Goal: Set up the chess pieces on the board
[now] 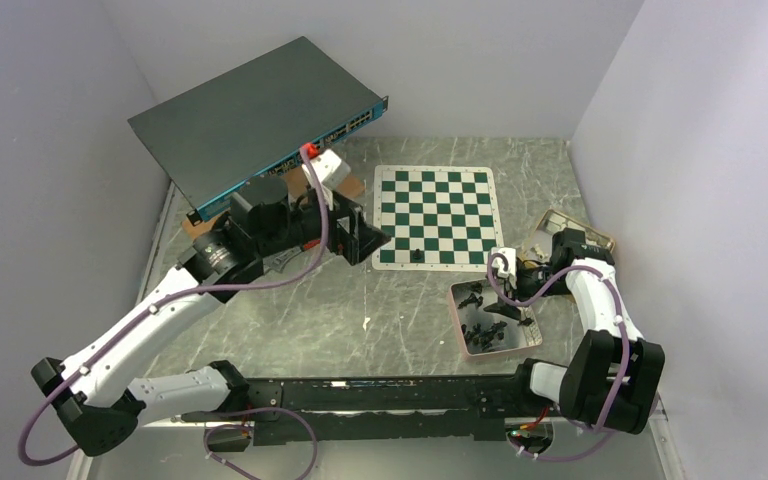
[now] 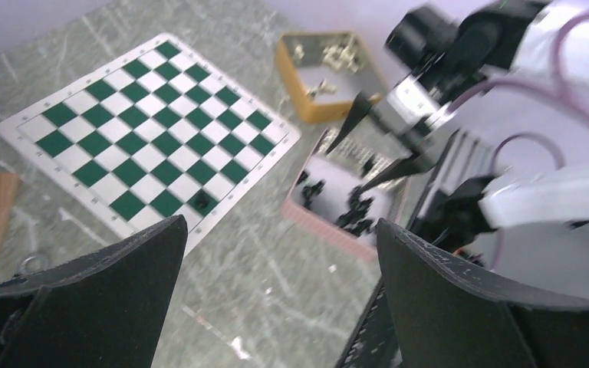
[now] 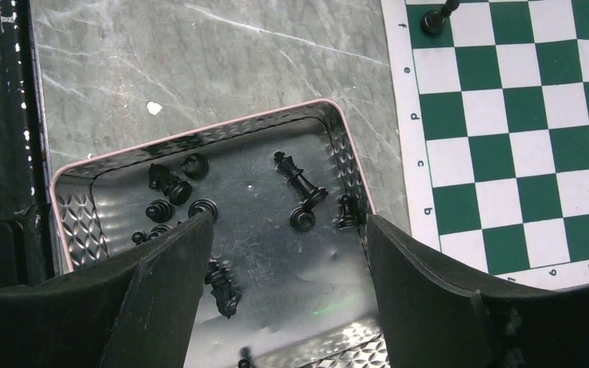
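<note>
The green-and-white board (image 1: 435, 200) lies at the back centre, with one black piece (image 1: 417, 256) on its near edge row. The other black chess pieces (image 1: 484, 331) lie in a pinkish-rimmed metal tray (image 1: 457, 322) right of centre. My right gripper (image 3: 289, 222) is open and empty, hovering over the tray (image 3: 199, 134). Below it lie a tall piece (image 3: 301, 178), a pawn (image 3: 347, 211) and a knight (image 3: 222, 285). The board (image 3: 521, 130) and its lone piece (image 3: 433, 19) show to the right. My left gripper (image 1: 362, 240) is open and empty, above the table left of the board.
A flat grey network switch (image 1: 260, 115) leans at the back left over my left arm. A yellow-rimmed tray (image 2: 293, 77) with pale pieces stands right of the board. In the left wrist view the board (image 2: 149, 130) and my right gripper (image 2: 376, 146) show. White walls close both sides.
</note>
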`<state>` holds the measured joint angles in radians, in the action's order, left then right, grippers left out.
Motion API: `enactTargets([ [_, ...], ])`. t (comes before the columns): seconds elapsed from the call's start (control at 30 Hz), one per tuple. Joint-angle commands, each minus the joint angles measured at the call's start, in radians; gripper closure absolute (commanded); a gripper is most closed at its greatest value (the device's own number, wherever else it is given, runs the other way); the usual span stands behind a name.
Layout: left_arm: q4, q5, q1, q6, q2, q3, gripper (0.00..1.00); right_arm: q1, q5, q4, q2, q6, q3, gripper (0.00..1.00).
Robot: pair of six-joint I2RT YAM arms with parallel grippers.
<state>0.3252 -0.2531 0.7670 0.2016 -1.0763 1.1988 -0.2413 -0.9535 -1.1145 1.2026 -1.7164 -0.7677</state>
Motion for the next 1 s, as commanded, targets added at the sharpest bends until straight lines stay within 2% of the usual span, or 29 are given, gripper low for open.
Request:
enactTargets([
  [0.0,0.061,-0.029,-0.003,0.235,-0.037,0.159,0.01,0.000,-0.062,0.006,-0.017,-0.027,0.003,0.24],
  [0.17,0.157,-0.046,-0.005,0.362,-0.111,0.329,0.01,0.000,-0.065,0.006,-0.016,-0.020,0.002,0.24],
  [0.33,0.204,-0.018,-0.003,0.444,-0.140,0.434,0.01,0.001,-0.075,0.000,-0.012,-0.024,0.000,0.24],
  [0.67,0.231,0.012,-0.007,0.489,-0.143,0.507,0.01,0.000,-0.079,-0.007,0.003,-0.013,-0.002,0.24],
  [0.97,0.201,-0.021,-0.026,0.466,-0.135,0.497,0.01,0.000,-0.077,0.007,0.008,0.016,-0.005,0.24],
])
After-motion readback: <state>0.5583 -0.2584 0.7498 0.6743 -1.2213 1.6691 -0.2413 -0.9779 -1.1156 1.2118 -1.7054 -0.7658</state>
